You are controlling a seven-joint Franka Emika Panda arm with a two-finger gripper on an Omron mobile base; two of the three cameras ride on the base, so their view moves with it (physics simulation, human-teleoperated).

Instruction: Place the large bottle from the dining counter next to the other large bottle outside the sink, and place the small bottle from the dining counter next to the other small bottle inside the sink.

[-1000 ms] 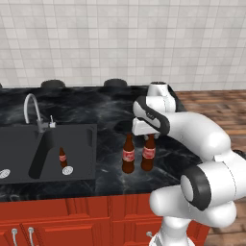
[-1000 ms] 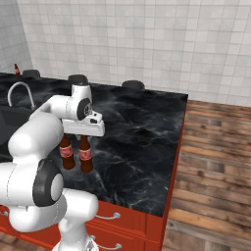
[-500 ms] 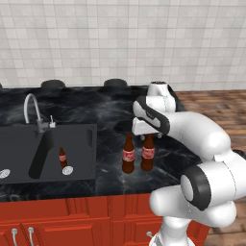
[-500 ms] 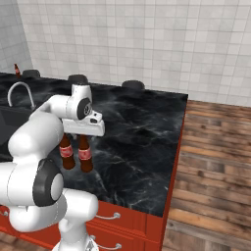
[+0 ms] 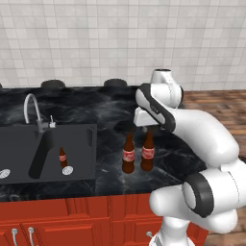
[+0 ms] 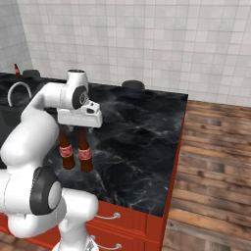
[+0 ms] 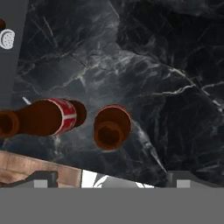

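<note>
- Since two large bottles stand upright side by side on the counter [image 5: 192, 158] right of the sink [image 5: 48, 151], we judge the large-bottle step done.
- The placed bottle [image 5: 148, 151] is just beside the other bottle [image 5: 128, 153], apart from it.
- The gripper [image 7: 109, 177] hangs directly above the placed bottle's cap, fingers spread wide of it and grasping nothing.
- One small bottle [image 5: 62, 157] stands in the sink by a drain.
- Next, we judge, the arm must lift straight up clear of both necks, then head for the dining counter's small bottle.
</note>
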